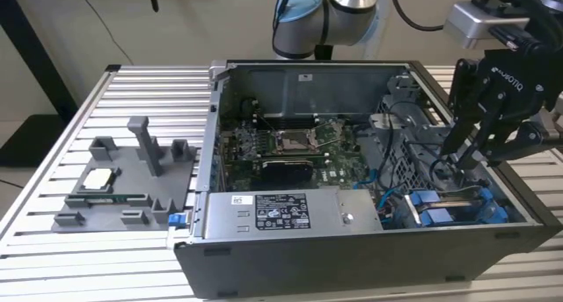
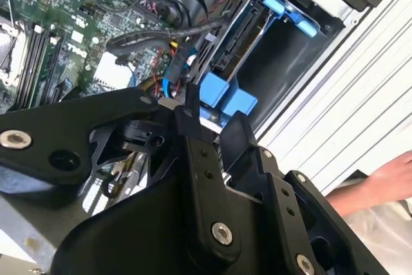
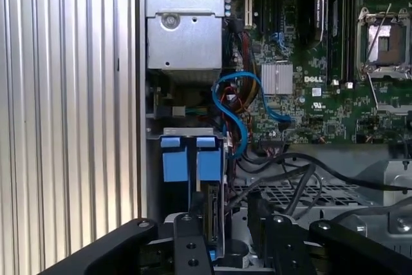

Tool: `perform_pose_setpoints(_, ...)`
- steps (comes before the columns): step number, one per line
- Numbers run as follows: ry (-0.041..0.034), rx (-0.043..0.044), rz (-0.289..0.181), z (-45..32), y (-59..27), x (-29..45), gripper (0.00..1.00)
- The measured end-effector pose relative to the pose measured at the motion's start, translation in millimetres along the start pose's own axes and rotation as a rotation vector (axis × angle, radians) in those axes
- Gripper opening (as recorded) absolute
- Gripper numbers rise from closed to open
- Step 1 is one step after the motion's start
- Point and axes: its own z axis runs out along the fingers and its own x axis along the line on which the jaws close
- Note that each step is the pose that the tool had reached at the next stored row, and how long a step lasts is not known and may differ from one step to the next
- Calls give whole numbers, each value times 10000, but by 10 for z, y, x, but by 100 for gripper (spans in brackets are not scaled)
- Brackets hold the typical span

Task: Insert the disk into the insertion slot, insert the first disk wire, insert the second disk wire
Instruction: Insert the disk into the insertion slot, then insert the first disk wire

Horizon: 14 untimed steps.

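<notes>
My tool point(image 1: 462, 158) hangs fingers-down over the corner of the open dark grey computer case point(image 1: 352, 262) on the exterior view's right. The case lies on the ribbed aluminium worktop point(image 1: 149, 84).

1. Tool state. The black fingers point(image 2: 241, 136) stand apart with a gap between them. I cannot tell whether either pad touches anything.
2. Task item. The silver-grey disk in its bright blue plastic carrier point(image 1: 444, 210) sits inside the dark grey metal insertion slot point(image 2: 290, 56), directly beneath the tool.
3. Exterior view. It shows the whole case, the labelled silver power supply box point(image 1: 281, 213) along the near wall, and a grey plastic fixture tray point(image 1: 123, 183) close beside the case on the worktop at the view's left.
4. First wrist view. It looks straight down. The two blue carrier tabs point(image 3: 192, 156) lie just beside the case wall. A looped blue cable point(image 3: 239, 117) runs between the tabs and the green motherboard point(image 3: 322, 94). The perforated metal cage point(image 3: 283, 194) borders the slot on the motherboard side.
5. Second wrist view. It shows the slot's dark interior, open beside the carrier tabs point(image 2: 225, 94), and a person's hand point(image 2: 386, 172) resting on the worktop outside the case.

Clearance: the slot is bounded by the case wall on one side and by black cables and the cage on the other. Free room lies only above, where the tool is.
</notes>
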Motion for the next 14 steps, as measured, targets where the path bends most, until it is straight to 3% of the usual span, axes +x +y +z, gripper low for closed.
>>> perform_pose_setpoints(3, -19, 206, -19, 8, 1, -39, 41)
perform_pose_setpoints(7, -38, 401, -53, 27, 2, -110, 41)
perform_pose_setpoints(14, -57, 519, -94, 101, 3, -228, 41)
